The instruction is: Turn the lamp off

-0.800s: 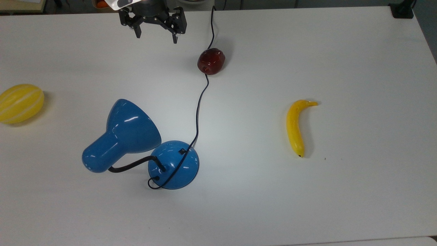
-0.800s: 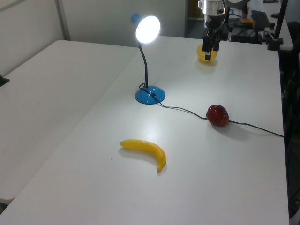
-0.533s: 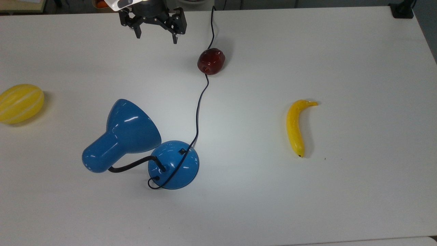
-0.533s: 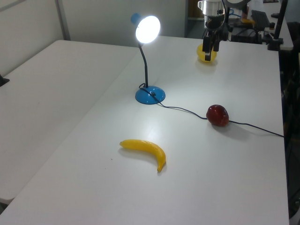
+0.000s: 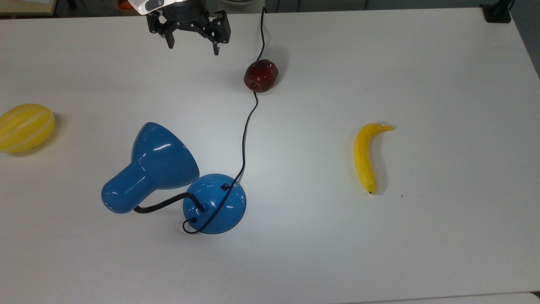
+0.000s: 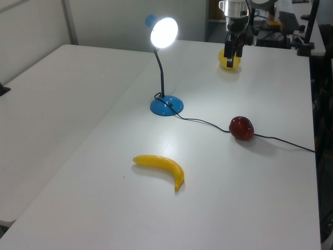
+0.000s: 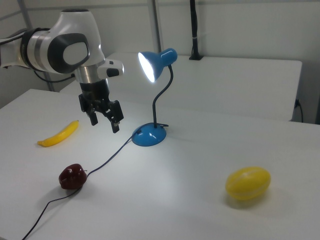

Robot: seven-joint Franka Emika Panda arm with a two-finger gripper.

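Approach not yet begun — lamp lit

Lamp (image 5: 168, 177) stands mid-desk (image 5: 379, 63), its bulb glowing in the left view. The gripper (image 5: 192, 47) hangs high near the desk's far edge, jaws apart and empty, well apart from the base. Next move, as I judge it — descend to the small black switch (image 5: 224, 186) and press, clear of the cord (image 5: 244, 135).

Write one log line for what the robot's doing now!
lamp: on | gripper: open, empty, far from switch | phase: approach
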